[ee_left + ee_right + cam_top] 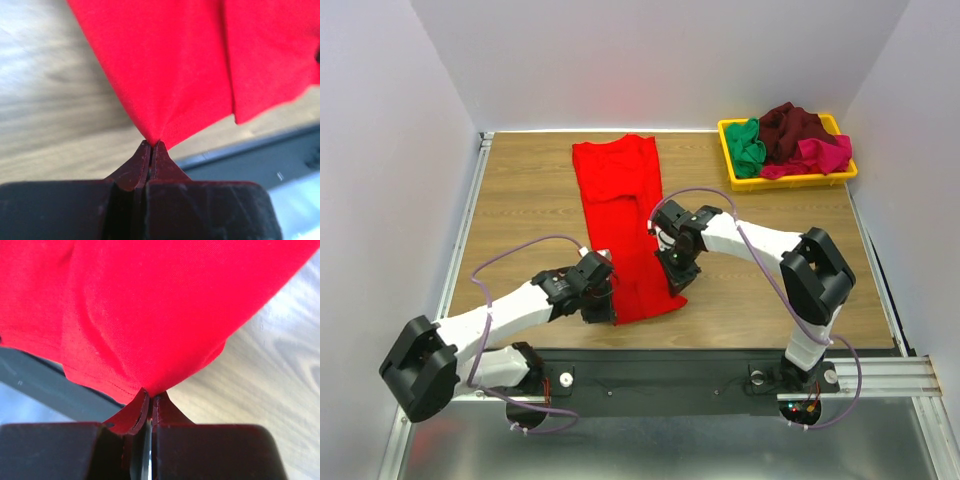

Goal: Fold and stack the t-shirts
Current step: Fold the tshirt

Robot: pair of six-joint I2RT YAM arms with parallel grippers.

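Note:
A bright red t-shirt [620,200] lies as a long folded strip down the middle of the wooden table. My left gripper [601,308] is shut on the shirt's near left corner, and in the left wrist view the red cloth [175,75] is pinched between the closed tips [151,145]. My right gripper [677,280] is shut on the near right corner, where the red cloth [150,315] rises in a peak from the closed tips [150,395]. A green t-shirt [748,147], a dark maroon one [792,126] and a magenta-pink one [823,156] lie heaped in the tray.
The yellow tray [728,128] stands at the table's far right corner. White walls close in the back and both sides. The black base rail [660,375] runs along the near edge, just below the shirt's hem.

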